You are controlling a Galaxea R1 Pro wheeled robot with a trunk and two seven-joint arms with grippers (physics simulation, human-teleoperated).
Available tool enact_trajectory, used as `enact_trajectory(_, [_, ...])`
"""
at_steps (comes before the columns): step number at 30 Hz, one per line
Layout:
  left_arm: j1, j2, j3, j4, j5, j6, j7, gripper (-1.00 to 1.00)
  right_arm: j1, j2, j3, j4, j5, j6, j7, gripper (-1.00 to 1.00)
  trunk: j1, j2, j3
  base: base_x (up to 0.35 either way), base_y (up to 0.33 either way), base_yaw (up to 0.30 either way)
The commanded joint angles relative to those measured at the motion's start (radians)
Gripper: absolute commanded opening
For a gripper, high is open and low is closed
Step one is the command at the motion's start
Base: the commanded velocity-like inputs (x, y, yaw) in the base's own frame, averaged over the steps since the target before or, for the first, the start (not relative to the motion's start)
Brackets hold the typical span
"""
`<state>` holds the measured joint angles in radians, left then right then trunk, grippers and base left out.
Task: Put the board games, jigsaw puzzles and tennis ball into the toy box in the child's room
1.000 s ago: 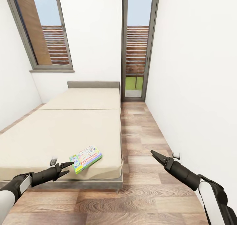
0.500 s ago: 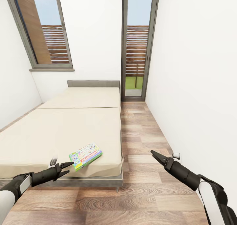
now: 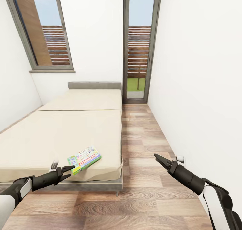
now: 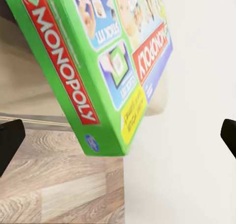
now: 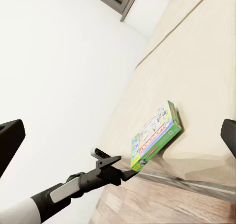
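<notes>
A green-edged Monopoly board game lies flat at the near right corner of the beige bed. My left gripper is open just in front of that box, level with the mattress edge, its upper fingertip at the box's near corner. The left wrist view has the box close ahead, between the spread fingers and untouched. My right gripper hangs open over the floor to the right of the bed, holding nothing. From the right wrist I see the game and the left gripper. The table, toy box, puzzles and tennis ball are out of view.
A strip of wood plank floor runs between the bed and the white right wall. A tall glass door stands at the far end, a window at the left. A small pale part of my own wrist sits beside the right gripper.
The whole picture has shifted a little, so bed and game sit slightly further left and up. Both arms keep the same pose and both grippers stay open.
</notes>
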<state>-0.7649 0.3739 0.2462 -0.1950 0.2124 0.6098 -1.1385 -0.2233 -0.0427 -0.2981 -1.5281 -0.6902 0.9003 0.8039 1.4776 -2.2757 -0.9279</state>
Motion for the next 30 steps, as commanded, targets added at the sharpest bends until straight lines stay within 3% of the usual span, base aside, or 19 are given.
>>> enact_trajectory(1, [-0.001, 0.000, -0.002, 0.000, 0.006, 0.008, -0.001, 1.00, -0.001, 0.000, -0.001, 0.000, 0.000, 0.005, 0.003, 1.00, 0.000, 0.000, -0.001, 0.000, -0.112, 0.000])
enact_trajectory(30, [-0.001, 0.001, -0.001, 0.000, 0.007, 0.007, -0.003, 1.00, -0.001, -0.002, -0.001, 0.000, 0.000, 0.005, 0.003, 1.00, 0.000, 0.000, -0.001, 0.035, 0.013, 0.000])
